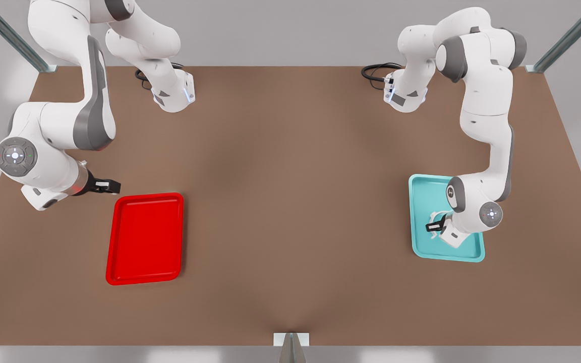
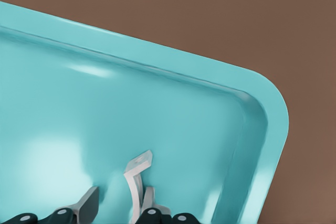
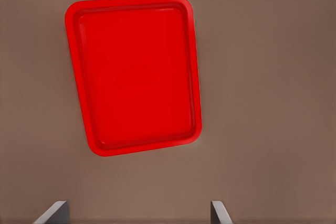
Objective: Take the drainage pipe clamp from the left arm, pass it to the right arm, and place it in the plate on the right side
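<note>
Still at its opening stage, the task had the left hand (image 1: pixel 436 225) lowered into a teal tray (image 1: pixel 421 242) at roughly four o'clock on the brown counter (image 1: pixel 290 201) in the front view. Its fingers (image 2: pixel 86 203) stood partly apart around the drainage pipe clamp (image 2: pixel 137 174), a thin white curved strip resting in the tray; one finger lay just beside the strip, and whether it was gripped could not be told. The right hand (image 1: pixel 111 186) waited at about nine o'clock, fingers spread wide and holding nothing, just beside the empty red plate (image 1: pixel 145 238). By my judgement the lift, the pass between arms and the placing all remained. No brand, label or writing could be read.
</note>
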You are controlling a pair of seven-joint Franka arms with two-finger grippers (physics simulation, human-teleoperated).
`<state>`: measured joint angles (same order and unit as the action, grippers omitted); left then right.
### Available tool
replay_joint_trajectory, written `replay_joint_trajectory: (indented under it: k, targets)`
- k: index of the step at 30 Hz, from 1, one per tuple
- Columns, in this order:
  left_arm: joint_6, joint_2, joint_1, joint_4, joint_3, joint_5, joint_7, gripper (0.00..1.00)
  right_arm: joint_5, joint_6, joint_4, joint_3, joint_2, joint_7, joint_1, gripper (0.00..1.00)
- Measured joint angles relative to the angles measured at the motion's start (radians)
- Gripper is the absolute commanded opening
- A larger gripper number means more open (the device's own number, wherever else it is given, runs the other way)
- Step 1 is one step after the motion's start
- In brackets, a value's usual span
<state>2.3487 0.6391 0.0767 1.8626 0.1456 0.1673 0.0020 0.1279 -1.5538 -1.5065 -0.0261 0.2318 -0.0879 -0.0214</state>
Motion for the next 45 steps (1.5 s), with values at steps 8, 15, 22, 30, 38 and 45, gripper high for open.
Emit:
replay_joint_trajectory:
  k: [8, 15, 22, 30, 38, 45]
  targets:
    - [0.005, -0.006, 0.001, -0.003, -0.001, 0.002, 0.0, 0.56, 0.0, 0.001, 0.0, 0.0, 0.001, 0.0, 0.003, 1.0]
    - [0.03, -0.003, 0.003, -0.003, -0.001, 0.002, -0.001, 0.45, 0.0, 0.0, 0.0, 0.0, 0.002, 0.001, 0.004, 1.0]
    - [0.038, -0.005, 0.006, -0.005, -0.003, 0.002, -0.011, 0.3, 0.0, -0.001, 0.0, 0.0, 0.002, 0.002, 0.005, 1.0]
    - [0.04, 0.001, 0.009, -0.005, -0.003, 0.002, -0.021, 0.3, 0.0, 0.0, 0.0, 0.0, 0.004, 0.003, 0.005, 1.0]
    - [0.041, 0.006, 0.009, -0.008, -0.004, -0.005, -0.039, 0.21, 0.0, -0.001, 0.0, 0.0, 0.004, 0.004, 0.005, 1.0]
    - [0.038, -0.005, 0.012, -0.013, -0.006, -0.005, -0.057, 0.21, -0.001, 0.0, 0.0, 0.001, 0.003, 0.006, 0.006, 1.0]
